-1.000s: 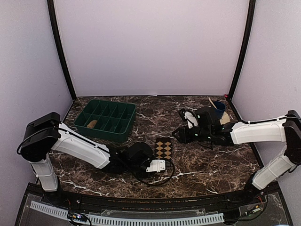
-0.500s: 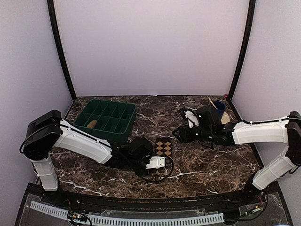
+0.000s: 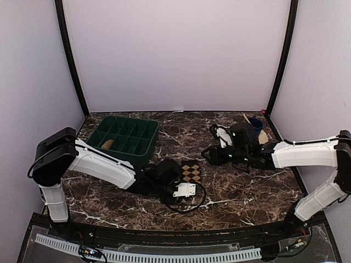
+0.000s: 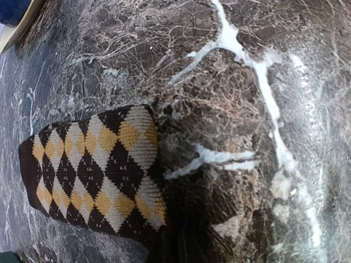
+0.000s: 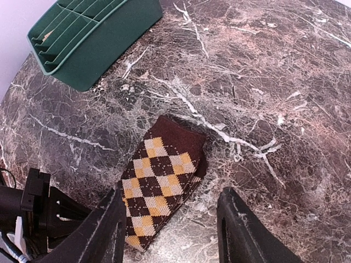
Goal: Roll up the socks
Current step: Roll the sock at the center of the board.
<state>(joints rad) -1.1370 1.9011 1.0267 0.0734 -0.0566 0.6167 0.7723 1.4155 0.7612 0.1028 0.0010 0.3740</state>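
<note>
Edge of the brown-and-black diamond-checkered fabric sock (image 4: 98, 170) should be pinched flat before rolling. Closure of the left hand (image 3: 184, 183) cannot be told; the right hand (image 5: 171, 195) is held open.

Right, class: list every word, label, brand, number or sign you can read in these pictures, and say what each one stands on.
None: no view shows any readable text.
The checkered sock carries only a diamond pattern. The green tray, the blue cup and the marble table show no lettering, as far as the pictures let one tell.
</note>
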